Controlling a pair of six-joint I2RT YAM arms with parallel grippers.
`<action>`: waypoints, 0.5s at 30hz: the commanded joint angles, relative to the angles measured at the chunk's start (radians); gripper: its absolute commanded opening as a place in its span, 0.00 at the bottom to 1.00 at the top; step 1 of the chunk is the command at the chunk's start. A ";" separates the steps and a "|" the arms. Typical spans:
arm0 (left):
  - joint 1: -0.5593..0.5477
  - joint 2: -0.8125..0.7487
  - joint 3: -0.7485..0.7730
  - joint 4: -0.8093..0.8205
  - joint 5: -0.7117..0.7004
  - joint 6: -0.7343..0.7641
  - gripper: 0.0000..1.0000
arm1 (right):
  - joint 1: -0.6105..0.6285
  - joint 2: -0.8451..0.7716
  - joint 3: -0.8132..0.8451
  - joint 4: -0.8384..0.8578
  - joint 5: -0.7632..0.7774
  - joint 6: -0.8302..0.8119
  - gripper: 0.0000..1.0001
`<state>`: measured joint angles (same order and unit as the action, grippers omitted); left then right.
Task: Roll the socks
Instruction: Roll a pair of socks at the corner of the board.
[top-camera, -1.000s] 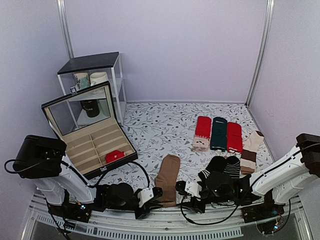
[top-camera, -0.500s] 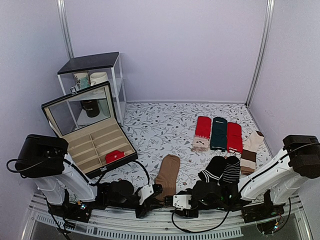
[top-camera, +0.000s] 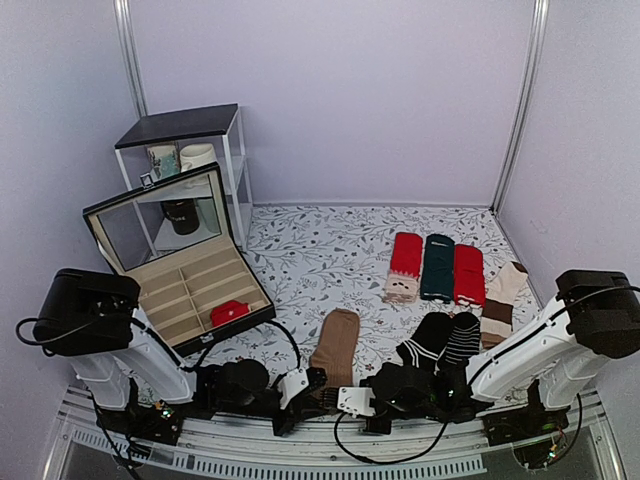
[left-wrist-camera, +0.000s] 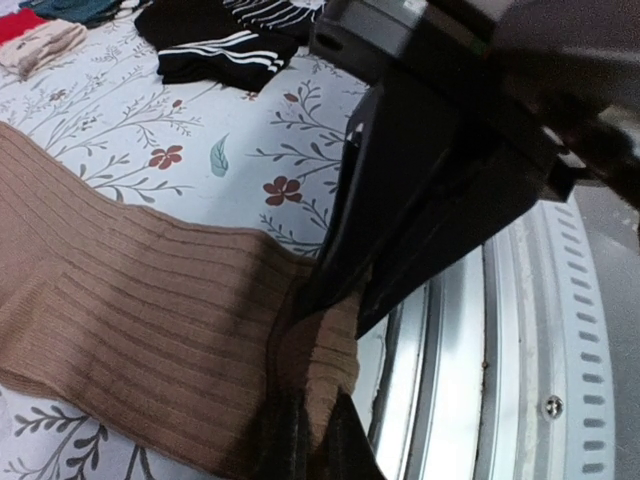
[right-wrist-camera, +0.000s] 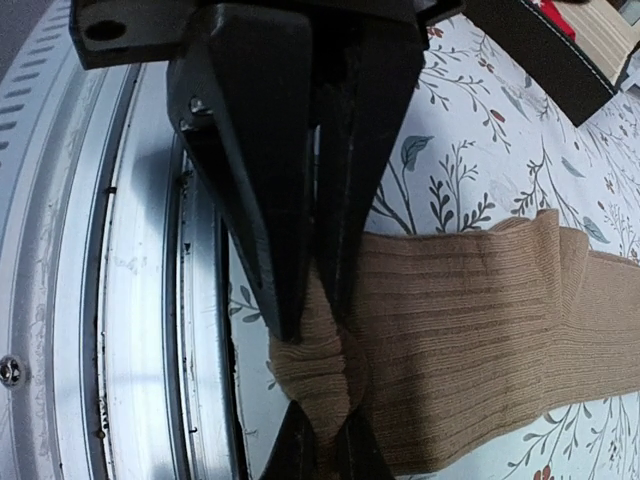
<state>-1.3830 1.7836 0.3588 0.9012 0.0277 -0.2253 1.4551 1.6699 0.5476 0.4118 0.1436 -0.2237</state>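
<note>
The brown socks lie flat as one ribbed strip at the front middle of the floral tablecloth, rounded end pointing away from the arm bases. The left gripper and the right gripper are both clamped tight on the strip's near end. They sit side by side, almost touching, with the knit bunched between their fingers.

We judge the step in hand to be starting the roll. To do it well:
- We hold both pinches at equal height, so the first fold turns squarely across the width.
- We turn the near end up and over towards the far end and keep that fold tight, since a loose core gives a slack roll.
- We lift only enough to clear the cloth. The knit stretches, and a hard pull would likely drag the whole strip.
- We mind the slight clearance between the two grippers.

The cloth is soft and may ruck. A metal rail runs along its near edge, just beside the pinch. Black striped socks lie near on the right, and an open compartment case sits on the left. Lilac walls enclose the cell.
</note>
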 joint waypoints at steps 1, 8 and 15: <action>0.014 0.070 -0.021 -0.215 0.013 -0.013 0.00 | 0.005 0.039 0.015 -0.078 0.007 0.053 0.00; 0.003 -0.130 -0.100 -0.113 -0.123 0.068 0.33 | -0.022 0.031 -0.027 -0.065 -0.136 0.213 0.00; -0.099 -0.307 -0.158 0.045 -0.285 0.435 0.37 | -0.088 0.072 -0.049 -0.019 -0.359 0.351 0.00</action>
<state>-1.4570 1.5124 0.1890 0.8963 -0.1696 -0.0055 1.4059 1.6752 0.5289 0.4568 -0.0273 0.0139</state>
